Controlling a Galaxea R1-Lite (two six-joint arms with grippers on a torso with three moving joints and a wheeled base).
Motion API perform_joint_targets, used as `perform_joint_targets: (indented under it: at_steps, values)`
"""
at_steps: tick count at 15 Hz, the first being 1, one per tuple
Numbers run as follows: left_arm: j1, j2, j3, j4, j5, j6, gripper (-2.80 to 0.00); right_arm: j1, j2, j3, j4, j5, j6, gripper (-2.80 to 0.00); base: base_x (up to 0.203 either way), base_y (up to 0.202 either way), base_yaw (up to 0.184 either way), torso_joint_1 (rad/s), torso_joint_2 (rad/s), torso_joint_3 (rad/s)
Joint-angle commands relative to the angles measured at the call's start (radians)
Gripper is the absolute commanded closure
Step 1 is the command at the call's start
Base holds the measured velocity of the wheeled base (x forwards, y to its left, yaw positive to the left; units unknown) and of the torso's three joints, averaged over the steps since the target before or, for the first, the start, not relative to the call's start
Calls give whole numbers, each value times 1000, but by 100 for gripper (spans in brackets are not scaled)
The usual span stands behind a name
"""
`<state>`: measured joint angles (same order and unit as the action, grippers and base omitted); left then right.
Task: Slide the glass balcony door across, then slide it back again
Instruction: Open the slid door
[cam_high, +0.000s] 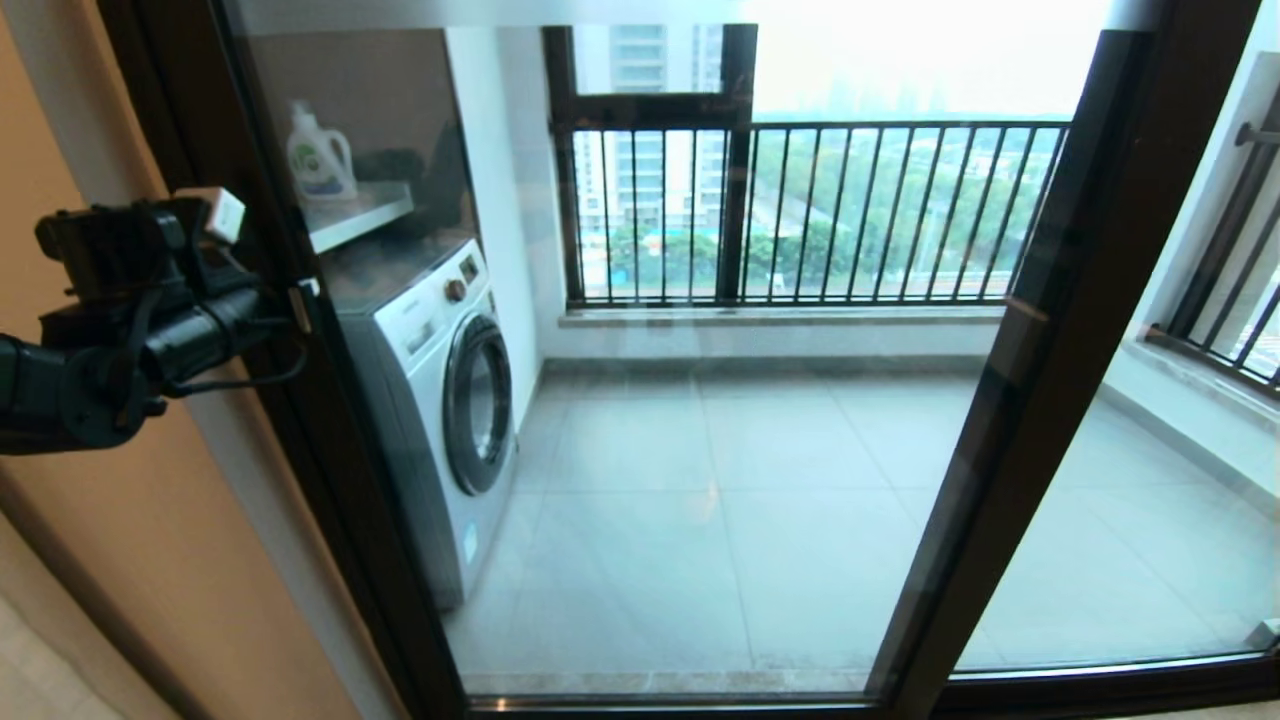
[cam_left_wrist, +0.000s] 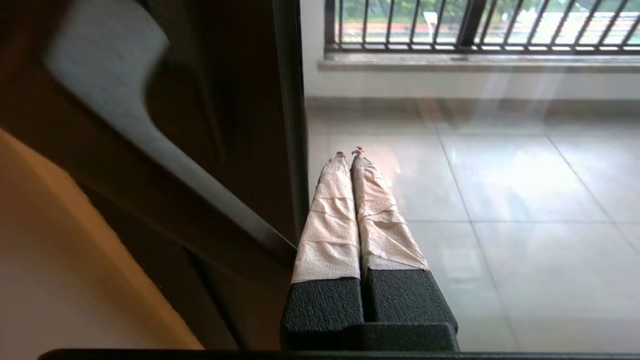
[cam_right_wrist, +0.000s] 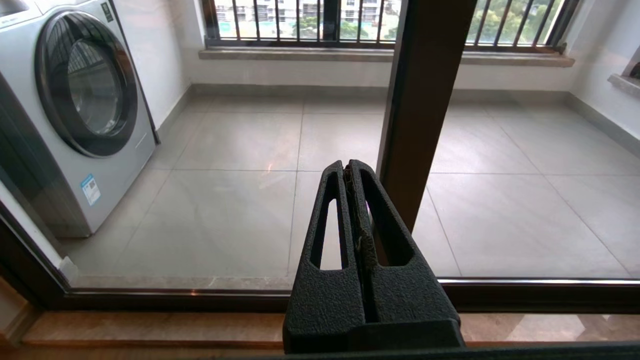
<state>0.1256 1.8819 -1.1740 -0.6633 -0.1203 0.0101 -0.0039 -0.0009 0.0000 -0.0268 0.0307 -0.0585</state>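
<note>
The glass balcony door (cam_high: 700, 450) fills the head view, its dark-brown frame running from the left upright (cam_high: 300, 420) to a slanted upright (cam_high: 1050, 330). My left gripper (cam_high: 303, 305) is held at that left upright, shut with nothing between its fingers. In the left wrist view its paper-wrapped fingertips (cam_left_wrist: 349, 152) lie over the glass (cam_left_wrist: 500, 200), right against the upright's inner edge, and the dark bar pull handle (cam_left_wrist: 165, 150) runs close beside them. My right gripper (cam_right_wrist: 348, 165) is out of the head view. It is shut, empty, and low before the glass, near the brown upright (cam_right_wrist: 425, 100).
Behind the glass stand a white washing machine (cam_high: 450, 400) and a shelf with a detergent bottle (cam_high: 318, 155). The window with the black barred railing (cam_high: 820, 210) closes the far side. A beige wall (cam_high: 120, 550) is at my left. The bottom track (cam_right_wrist: 150, 295) runs along the floor.
</note>
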Motion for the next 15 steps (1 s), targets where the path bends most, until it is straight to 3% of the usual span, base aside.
perform_joint_targets:
  at_steps: [1,15]
  values:
    - [7,-8,33,-76,-1,0,0,2,1,12,1,0,-1,0,0,0,0,0,0,0]
    - [107,29,194,-197,-10,21,0,2,1,12,1,0,-1,0,0,0,0,0,0,0]
